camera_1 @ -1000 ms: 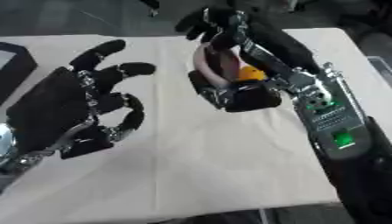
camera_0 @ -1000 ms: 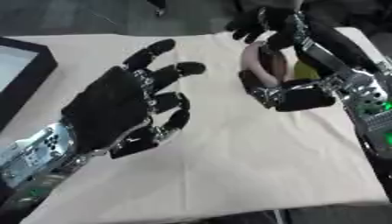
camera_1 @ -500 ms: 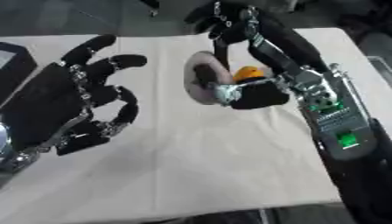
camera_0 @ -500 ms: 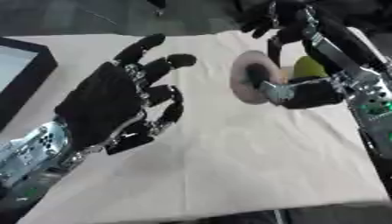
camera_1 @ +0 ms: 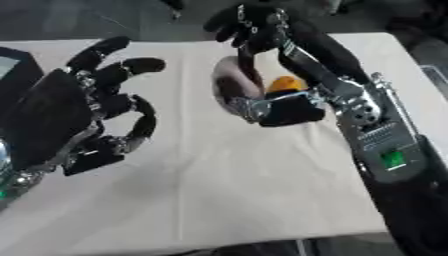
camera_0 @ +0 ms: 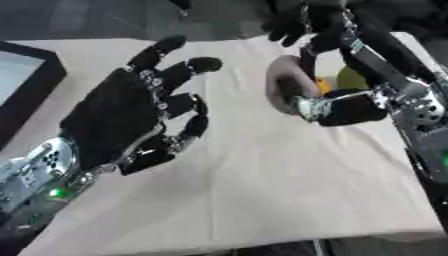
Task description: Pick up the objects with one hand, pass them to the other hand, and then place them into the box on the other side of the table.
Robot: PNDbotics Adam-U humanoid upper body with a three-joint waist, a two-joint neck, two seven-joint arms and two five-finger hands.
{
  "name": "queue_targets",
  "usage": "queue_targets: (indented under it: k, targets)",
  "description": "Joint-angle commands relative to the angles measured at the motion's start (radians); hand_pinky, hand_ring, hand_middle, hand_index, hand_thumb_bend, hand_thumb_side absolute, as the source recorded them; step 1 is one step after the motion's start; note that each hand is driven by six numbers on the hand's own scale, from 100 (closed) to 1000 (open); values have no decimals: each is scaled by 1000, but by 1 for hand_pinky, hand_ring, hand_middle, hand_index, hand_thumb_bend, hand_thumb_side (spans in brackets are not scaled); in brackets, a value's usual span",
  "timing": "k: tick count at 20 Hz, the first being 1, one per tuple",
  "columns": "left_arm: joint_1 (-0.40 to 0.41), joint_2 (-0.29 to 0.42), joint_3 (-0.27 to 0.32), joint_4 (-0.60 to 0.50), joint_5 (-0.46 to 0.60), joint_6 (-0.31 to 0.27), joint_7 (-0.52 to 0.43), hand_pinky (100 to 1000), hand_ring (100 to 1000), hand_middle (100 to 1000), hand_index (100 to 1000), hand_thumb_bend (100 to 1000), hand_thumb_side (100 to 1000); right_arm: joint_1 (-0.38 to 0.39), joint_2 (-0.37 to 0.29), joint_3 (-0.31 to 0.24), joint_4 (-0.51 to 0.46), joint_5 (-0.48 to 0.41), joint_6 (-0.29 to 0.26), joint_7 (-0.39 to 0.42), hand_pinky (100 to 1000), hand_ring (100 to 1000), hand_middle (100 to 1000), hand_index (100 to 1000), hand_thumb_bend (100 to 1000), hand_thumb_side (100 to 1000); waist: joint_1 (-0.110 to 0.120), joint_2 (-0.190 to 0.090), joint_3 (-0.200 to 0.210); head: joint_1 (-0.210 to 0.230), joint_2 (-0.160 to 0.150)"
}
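Observation:
My right hand (camera_1: pixel 308 56) comes in from the upper right and is shut on a pale pink rounded object (camera_0: pixel 284 88), held above the table between thumb and curled fingers. My left hand (camera_0: pixel 122 120) hovers open at centre left, palm turned toward the pink object, a short gap away. A black box (camera_0: pixel 45 76) with a light inside sits at the far left edge. Behind the right hand an orange object (camera_1: pixel 285 84) and a yellow-green object (camera_0: pixel 350 78) lie on the table, partly hidden.
A white cloth (camera_0: pixel 262 180) covers the table; its front edge runs along the bottom of the views. The right forearm (camera_1: pixel 385 150) with a green light spans the right side. Dark shapes stand beyond the far edge.
My right hand has held the pink object in about the same place. The left hand's fingers have shifted a little up and away from it.

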Motion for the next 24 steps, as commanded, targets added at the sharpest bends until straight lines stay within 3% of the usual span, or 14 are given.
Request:
queue_targets:
  k: [1,10,13,16,17,19,21,24]
  targets:
    - [-26,6,16,-12,24,-12,15,967,182,826,552,100,100,-27,-3,19,-21,-20,-5,22,645,735,771,487,100,241,1,-17,3,-5,-3]
    - [-52,-4,0,-12,44,-36,9,967,179,829,570,100,100,-56,16,74,-12,-51,-9,82,642,735,771,461,100,277,0,-18,10,-10,-3]
    - [-54,-5,1,-12,43,-34,8,966,182,831,589,151,100,-61,20,85,-7,-57,-12,95,641,734,771,456,100,276,0,-18,12,-11,-3]
    - [-51,-6,1,-12,40,-28,1,965,176,835,651,271,100,-65,24,94,-5,-62,-14,104,642,734,771,454,100,274,-1,-18,14,-13,-3]
    - [-50,-6,1,-12,38,-26,-4,964,174,837,695,392,100,-65,25,95,-5,-64,-15,106,642,734,771,454,100,274,-1,-18,14,-13,-3]
    - [-49,-6,-1,-12,31,-25,-19,964,165,838,739,531,100,-66,25,97,-5,-66,-15,109,642,734,771,453,100,272,-2,-18,14,-13,-3]
    - [-48,-4,-4,-12,17,-30,-37,967,154,839,790,735,100,-66,25,97,-5,-67,-15,111,641,734,771,452,100,273,-2,-18,14,-13,-3]
    - [-46,-5,-6,-12,-4,-38,-57,969,154,840,824,878,100,-67,25,97,-5,-68,-15,111,641,734,770,450,100,274,-2,-18,14,-13,-3]
